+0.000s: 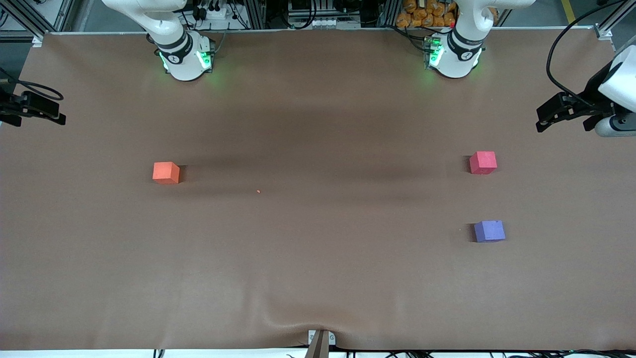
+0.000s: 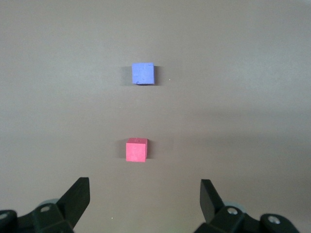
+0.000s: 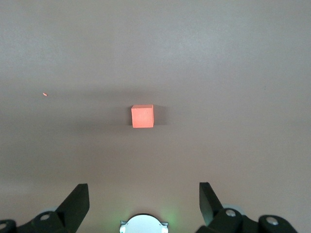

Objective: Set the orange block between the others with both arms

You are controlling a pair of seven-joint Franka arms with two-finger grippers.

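The orange block (image 1: pixel 166 172) (image 3: pixel 142 116) lies alone toward the right arm's end of the table. The others lie toward the left arm's end: a pinkish-red cube (image 1: pixel 483 162) (image 2: pixel 136 150), and a purple cube (image 1: pixel 489 231) (image 2: pixel 143 74) nearer the front camera, with a bare gap between them. My left gripper (image 2: pixel 145 190) hangs high over the table beside the pinkish-red cube, open and holding nothing. My right gripper (image 3: pixel 143 191) hangs high over the table beside the orange block, also open with nothing in it. Both hands show in the front view; both arms reach in from its sides.
The two green-lit bases (image 1: pixel 186 58) (image 1: pixel 453 55) stand along the table's edge farthest from the front camera. A tiny orange speck (image 1: pixel 258 191) lies on the brown cover. My black grippers (image 1: pixel 32 107) (image 1: pixel 571 109) jut in at both ends of the table.
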